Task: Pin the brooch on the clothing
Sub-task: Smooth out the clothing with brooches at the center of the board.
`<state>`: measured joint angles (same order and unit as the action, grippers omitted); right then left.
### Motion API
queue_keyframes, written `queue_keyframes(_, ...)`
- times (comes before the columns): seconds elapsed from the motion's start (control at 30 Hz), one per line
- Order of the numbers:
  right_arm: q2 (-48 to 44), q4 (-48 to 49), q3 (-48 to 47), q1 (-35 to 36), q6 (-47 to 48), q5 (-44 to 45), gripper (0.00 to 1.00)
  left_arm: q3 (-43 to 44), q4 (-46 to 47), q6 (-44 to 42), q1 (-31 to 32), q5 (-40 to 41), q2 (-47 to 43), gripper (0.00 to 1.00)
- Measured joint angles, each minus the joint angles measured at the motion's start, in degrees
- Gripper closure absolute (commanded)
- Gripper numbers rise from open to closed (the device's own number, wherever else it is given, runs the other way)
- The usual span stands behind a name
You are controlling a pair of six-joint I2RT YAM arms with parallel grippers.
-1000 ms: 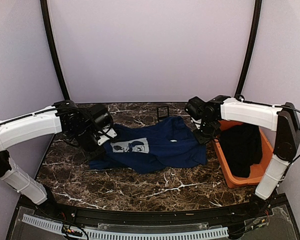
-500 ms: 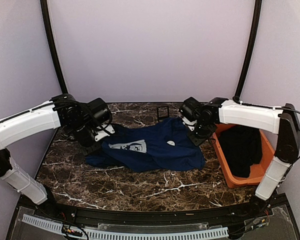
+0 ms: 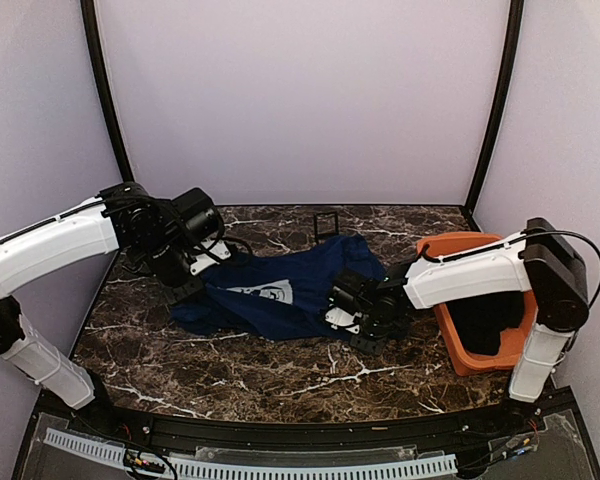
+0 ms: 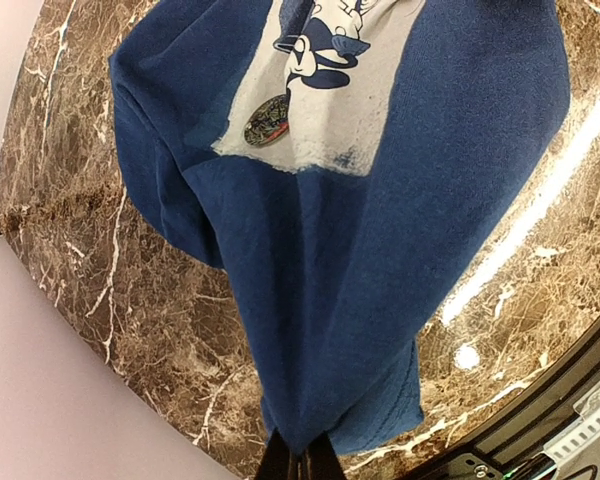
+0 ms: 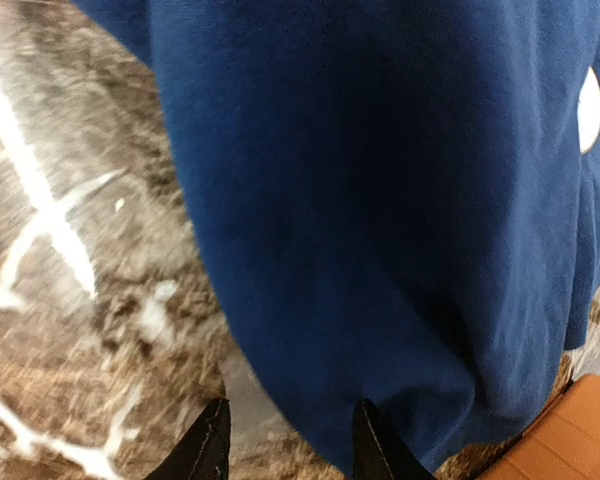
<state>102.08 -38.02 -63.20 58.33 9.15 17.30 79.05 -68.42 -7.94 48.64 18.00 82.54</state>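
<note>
My left gripper point(image 4: 300, 462) is pinching the navy T-shirt point(image 4: 380, 250) at its left edge. The fingers are pressed together on the cloth, which bunches into a narrow fold right where they meet. The rest of the shirt is spread out over the marble table point(image 3: 230, 370).

The brooch point(image 4: 267, 120) sits on the shirt's chest, at a corner of the light print point(image 4: 350, 90) where it meets the plain blue. Its dark goldish face is up. I can't tell whether it's actually pinned through or just lying there.

My right gripper point(image 5: 292, 445) is down low at the shirt's opposite side. Its fingers are spread apart, and the hem dips into the gap between them. It's not clamped on anything.

Around the shirt:
- **Orange bin:** the orange bin point(image 3: 450, 250) is just past the shirt's right side, with a black garment point(image 3: 485, 310) in it.
- **Black case:** a little black case point(image 3: 325, 222) stands just beyond the shirt's far edge.
- **White patch:** the right wrist view shows a small white patch point(image 5: 588, 110) on the blue fabric, but it's too cut off to say what it is.
</note>
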Motion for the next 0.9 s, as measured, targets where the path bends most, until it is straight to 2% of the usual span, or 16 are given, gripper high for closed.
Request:
queue_keyframes(0.17,1.9,4.0,-0.3,0.0,2.1,2.2,0.63,0.0,0.6,0.0,-0.2,-0.2,0.0,0.99)
queue_keyframes(0.2,2.0,4.8,-0.3,0.0,2.5,2.3,0.68,0.0,0.8,0.0,-0.2,-0.2,0.0,0.99)
queue_keyframes(0.27,2.4,5.8,-0.3,-0.2,3.2,2.4,0.89,0.0,1.0,0.0,-0.3,-0.2,0.0,0.99)
queue_keyframes(0.33,3.0,6.6,-0.5,-0.3,3.8,2.1,0.99,0.0,1.1,-0.1,-0.4,-0.2,0.0,0.99)
queue_keyframes(0.57,3.1,5.2,-1.4,-1.1,4.5,-1.5,1.0,0.5,1.0,-0.9,-0.9,-0.2,0.0,0.99)
queue_keyframes(0.77,-2.7,-6.9,-6.6,-1.2,4.5,-5.7,1.0,4.0,-0.9,-2.1,-1.2,1.0,1.5,0.99)
queue_keyframes(0.9,-8.3,-13.6,-10.9,-1.2,4.3,-5.8,1.0,4.6,-2.4,-2.3,-1.2,5.5,2.6,0.99)
